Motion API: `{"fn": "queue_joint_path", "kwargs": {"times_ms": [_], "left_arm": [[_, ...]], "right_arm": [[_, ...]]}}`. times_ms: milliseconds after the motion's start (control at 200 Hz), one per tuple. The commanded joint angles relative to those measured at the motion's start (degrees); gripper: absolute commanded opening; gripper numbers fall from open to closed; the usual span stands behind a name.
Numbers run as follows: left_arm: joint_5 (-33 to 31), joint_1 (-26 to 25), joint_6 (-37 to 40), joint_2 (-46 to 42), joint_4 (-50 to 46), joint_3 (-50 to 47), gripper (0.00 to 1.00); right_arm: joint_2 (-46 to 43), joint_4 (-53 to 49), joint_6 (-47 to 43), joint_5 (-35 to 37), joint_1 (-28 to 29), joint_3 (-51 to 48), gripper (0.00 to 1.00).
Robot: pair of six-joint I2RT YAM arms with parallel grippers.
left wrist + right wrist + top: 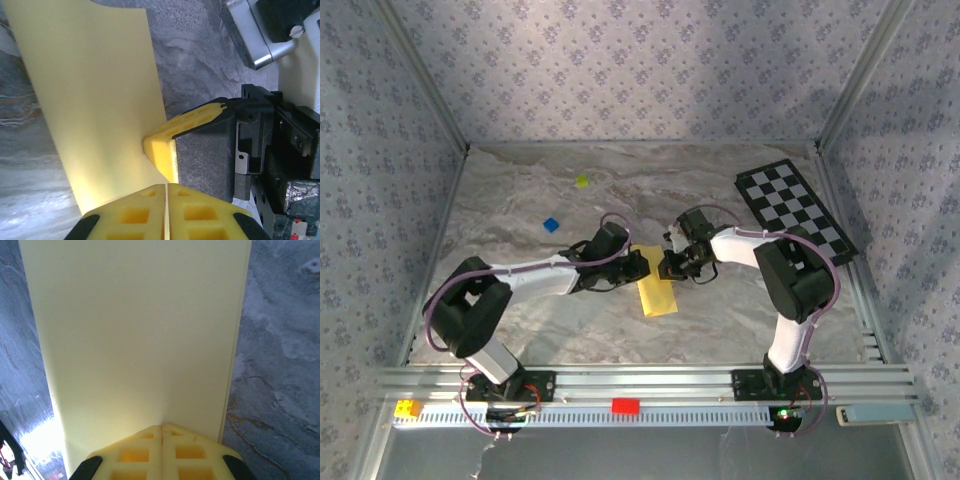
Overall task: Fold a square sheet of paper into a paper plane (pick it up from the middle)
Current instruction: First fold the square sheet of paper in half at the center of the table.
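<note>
At mid-table, left gripper (pixel 643 266) is closing on the yellow paper and right gripper (pixel 671 266) pinches it, so one uneven tug could rip it.

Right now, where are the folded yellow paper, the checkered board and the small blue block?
folded yellow paper (pixel 658 298): top external view, middle of its face.
checkered board (pixel 798 208): top external view, its centre.
small blue block (pixel 551 225): top external view, top face.

Mid-table: paper (pixel 658 296) between left tool (pixel 642 266) and right tool (pixel 668 268), both at its far end; board (pixel 795 208) behind right.
</note>
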Motion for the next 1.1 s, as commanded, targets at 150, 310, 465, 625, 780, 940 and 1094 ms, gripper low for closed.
{"fn": "queue_joint_path", "kwargs": {"times_ms": [150, 310, 465, 625, 780, 940, 1094], "left_arm": [[3.8, 1.1, -1.3, 3.5, 7.1, -1.7, 0.00], [3.9, 1.5, -1.3, 5.0, 8.4, -2.7, 0.00], [2.9, 1.8, -1.0, 6.0, 8.1, -4.8, 0.00], [0.6, 1.8, 0.5, 6.6, 5.5, -6.6, 0.00], [-0.9, 1.8, 1.4, 7.1, 3.9, -7.9, 0.00], [0.1, 1.8, 0.9, 5.5, 4.0, -6.8, 0.00], [1.5, 1.5, -3.1, 1.7, 5.6, -5.6, 0.00]], "right_arm": [[3.4, -5.3, -1.0, 7.0, -0.7, -2.8, 0.02], [3.3, -4.8, -0.8, 7.0, -0.9, -3.6, 0.01], [3.5, -4.3, -0.4, 7.1, -0.9, -4.3, 0.01], [3.5, -4.0, -0.1, 7.6, -0.9, -4.9, 0.00], [3.5, -3.6, 0.3, 7.6, -0.9, -5.3, 0.00], [3.4, -3.4, 0.8, 7.6, -0.8, -5.2, 0.00], [3.2, -3.9, 0.8, 8.0, -0.8, -5.0, 0.00]]}}
